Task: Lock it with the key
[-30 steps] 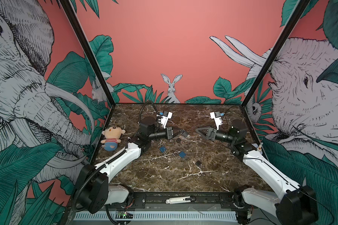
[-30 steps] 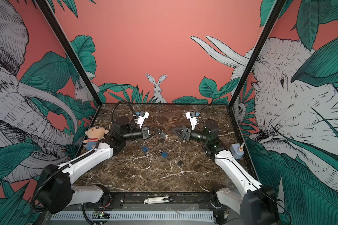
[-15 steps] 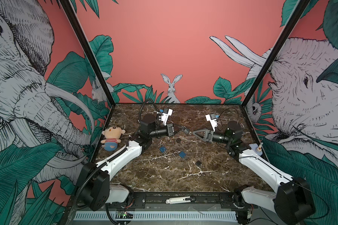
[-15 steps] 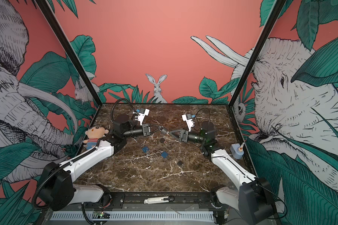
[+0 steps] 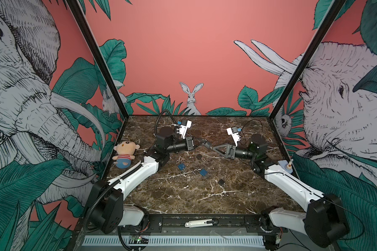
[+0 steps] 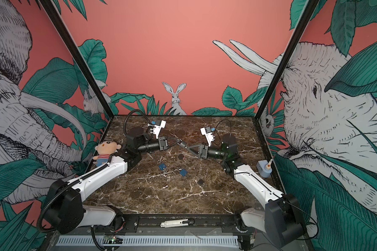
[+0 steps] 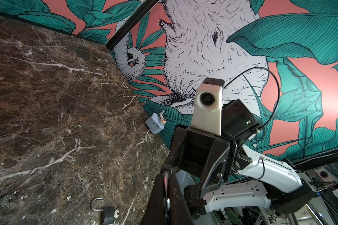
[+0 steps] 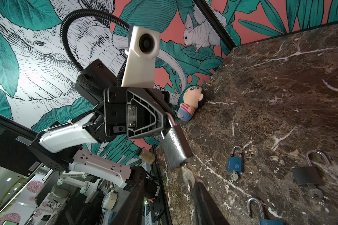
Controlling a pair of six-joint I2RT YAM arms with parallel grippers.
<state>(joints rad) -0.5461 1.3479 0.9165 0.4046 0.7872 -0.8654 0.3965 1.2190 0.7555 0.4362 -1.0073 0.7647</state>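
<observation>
A silver-grey padlock [image 8: 176, 148] hangs in the air over the back middle of the table, in both top views [image 5: 207, 144] [image 6: 183, 143]. My left gripper [image 8: 169, 119] [image 7: 167, 194] is shut on its shackle, which is mostly hidden between the fingers. A key [image 8: 187, 176] with a ring sticks out of the lock's underside. My right gripper [image 8: 168, 183] [image 5: 214, 147] faces the lock from the right, open. One of its fingertips [image 8: 198, 184] lies against the key's head; the other stands well apart.
Two blue padlocks [image 5: 181, 166] [image 5: 203, 172] and two black ones [image 5: 199, 156] [image 5: 221, 182], keys in them, lie on the marble table [image 5: 183, 195]. A plush doll [image 5: 124, 155] sits at the left edge. A pale blue box [image 5: 285, 166] stands at the right edge.
My right gripper has moved left up to the hanging padlock and its jaws have narrowed a little. The left gripper lifted the lock slightly and keeps hold.
</observation>
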